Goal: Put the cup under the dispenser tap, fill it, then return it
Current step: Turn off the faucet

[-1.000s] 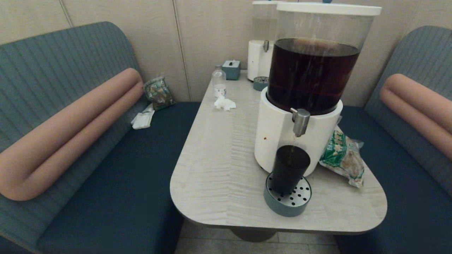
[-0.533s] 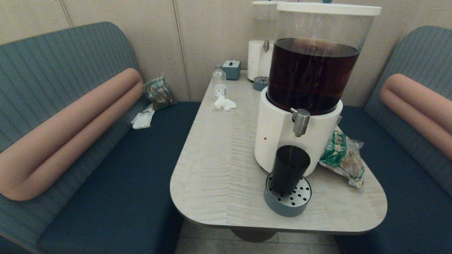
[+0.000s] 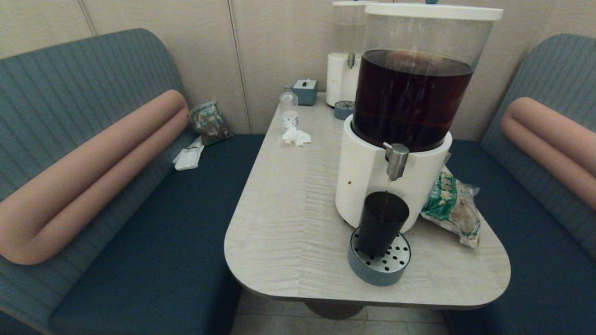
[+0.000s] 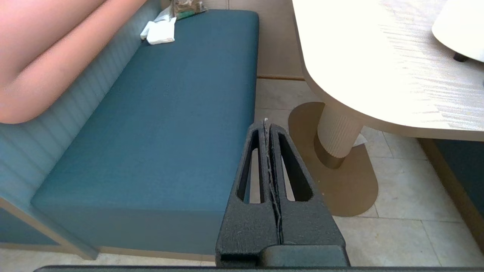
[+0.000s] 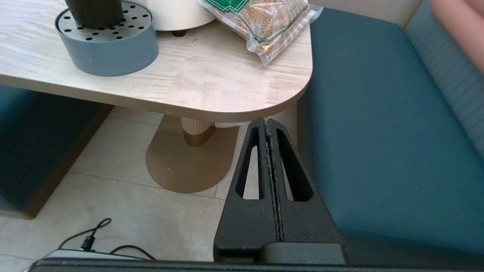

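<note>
Booth table (image 3: 288, 223) with cup (image 3: 382, 223) on drip tray (image 3: 379, 267), directly under dispenser tap (image 3: 396, 160). Left gripper (image 4: 266, 128) and right gripper (image 5: 267, 126) pressed together, empty, parked low. Risk of overflow with thin stream running.

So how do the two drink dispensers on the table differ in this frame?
The near dispenser holds dark brown drink; the far dispenser has a colourless tank. The near one stands at the table's front and looks far bigger; the far one stands by the wall. The cup stands on the near one's drip tray, under its tap; the far one's tray holds nothing. Both have white bases, steel taps and grey-blue trays.
</note>
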Robot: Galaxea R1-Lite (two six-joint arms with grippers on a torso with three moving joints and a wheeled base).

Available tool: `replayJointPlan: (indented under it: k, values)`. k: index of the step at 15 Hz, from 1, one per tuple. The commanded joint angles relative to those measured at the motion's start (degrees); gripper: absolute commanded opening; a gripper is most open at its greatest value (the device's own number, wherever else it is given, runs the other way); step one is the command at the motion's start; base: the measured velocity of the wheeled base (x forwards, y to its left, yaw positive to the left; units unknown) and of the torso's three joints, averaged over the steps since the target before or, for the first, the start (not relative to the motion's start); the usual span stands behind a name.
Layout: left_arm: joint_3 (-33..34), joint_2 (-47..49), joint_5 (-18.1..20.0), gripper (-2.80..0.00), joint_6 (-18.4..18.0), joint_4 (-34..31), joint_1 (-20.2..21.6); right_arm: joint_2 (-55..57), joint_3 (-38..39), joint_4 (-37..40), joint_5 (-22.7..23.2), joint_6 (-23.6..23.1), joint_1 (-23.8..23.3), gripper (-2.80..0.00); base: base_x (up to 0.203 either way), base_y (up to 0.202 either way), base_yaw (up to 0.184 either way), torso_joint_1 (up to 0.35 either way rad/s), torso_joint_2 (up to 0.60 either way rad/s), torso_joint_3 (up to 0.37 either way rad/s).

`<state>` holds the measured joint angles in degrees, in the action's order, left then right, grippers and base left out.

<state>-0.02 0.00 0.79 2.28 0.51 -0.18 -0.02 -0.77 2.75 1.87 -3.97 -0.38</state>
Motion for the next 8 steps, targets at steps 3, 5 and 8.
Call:
replayJointPlan:
  k: [3,5,8]
  values:
    - [-0.25,0.00,0.06,-2.80,-0.61,-0.71,0.01,0.02,0.06,-0.29,-0.02,0.63,0.03,-2.80,0.000,0.000,0.000,0.000,0.00,0.000]
    - [-0.42,0.00,0.10,-2.80,-1.21,-0.95,0.01,0.02,0.06,-0.29,-0.02,0.72,0.03,-2.80,0.000,0.000,0.000,0.000,0.00,0.000]
    - [-7.39,1.97,1.65,-2.80,-1.32,-1.71,0.03,0.02,0.06,-0.29,-0.02,0.71,0.03,-2.80,0.000,0.000,0.000,0.000,0.00,0.000]
